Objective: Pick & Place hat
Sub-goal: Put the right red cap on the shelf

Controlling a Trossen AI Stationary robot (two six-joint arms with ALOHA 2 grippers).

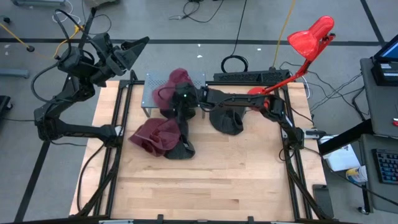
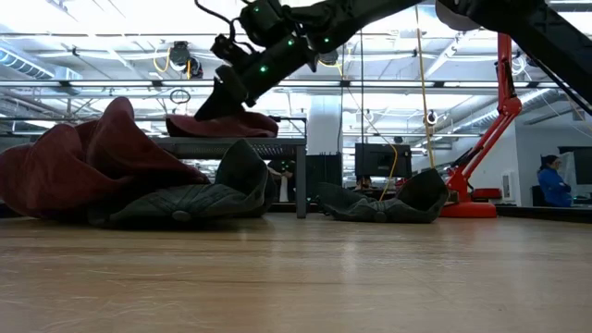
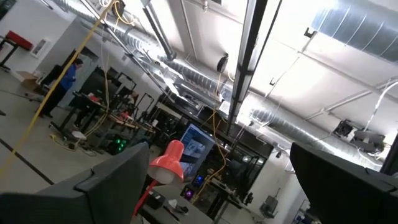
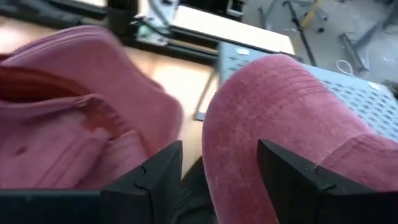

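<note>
A maroon hat (image 1: 178, 79) lies on top of the grey perforated stand (image 1: 152, 93) at the table's far middle; in the low view this hat (image 2: 227, 125) rests on the stand's top (image 2: 250, 141). My right gripper (image 1: 174, 104) reaches in from the table's right, slanting down, and is part open at this hat. A second maroon hat (image 1: 154, 134) lies crumpled on the table in front of the stand. My left gripper (image 1: 140, 43) is raised beyond the table's far left corner, open, pointing up at the ceiling (image 3: 211, 199). My right gripper (image 4: 221, 180) has a rounded fold of the maroon hat's cloth (image 4: 239, 149) between its two fingers. The fingers come slanting down from the table's right. The rest of the hat (image 4: 292, 93) spreads over the stand's top (image 4: 373, 99); the fingers hide how far back the cloth reaches.
A dark hat (image 1: 181, 148) lies against the second maroon hat, and another dark hat (image 1: 227, 121) lies right of the stand under my right arm. A red lamp (image 1: 311, 37) stands at the far right edge. A person (image 2: 553, 180) stands in the room behind.
</note>
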